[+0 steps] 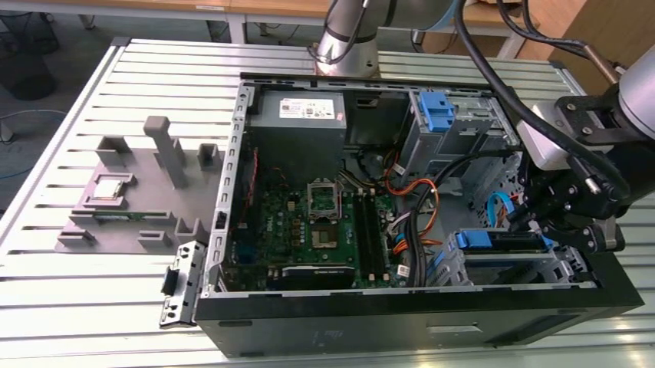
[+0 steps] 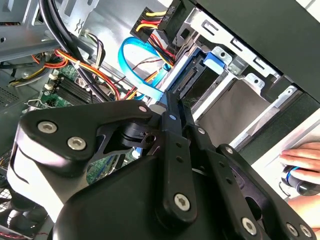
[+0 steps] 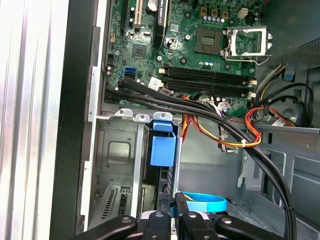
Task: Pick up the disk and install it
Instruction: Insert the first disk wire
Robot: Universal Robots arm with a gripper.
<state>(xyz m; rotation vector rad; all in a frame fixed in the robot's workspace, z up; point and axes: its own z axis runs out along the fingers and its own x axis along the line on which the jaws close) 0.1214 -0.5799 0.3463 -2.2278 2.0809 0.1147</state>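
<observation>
Gripper (image 3: 174, 216) clamping the cable end of the disk (image 3: 163, 150) as it is sitting edge-on in the drive cage (image 1: 553, 268)

In both wrist views the jaws are closing narrowly on the drive's cable end, and the blue carrier is lying between the cage's metal walls at the case's front corner, beside the motherboard (image 1: 307, 222). The disk is looking stiff, dense and smooth-faced — probably shock-sensitive — so the plastic side rails are offering the safer grip, keeping it square to the slot.
</observation>
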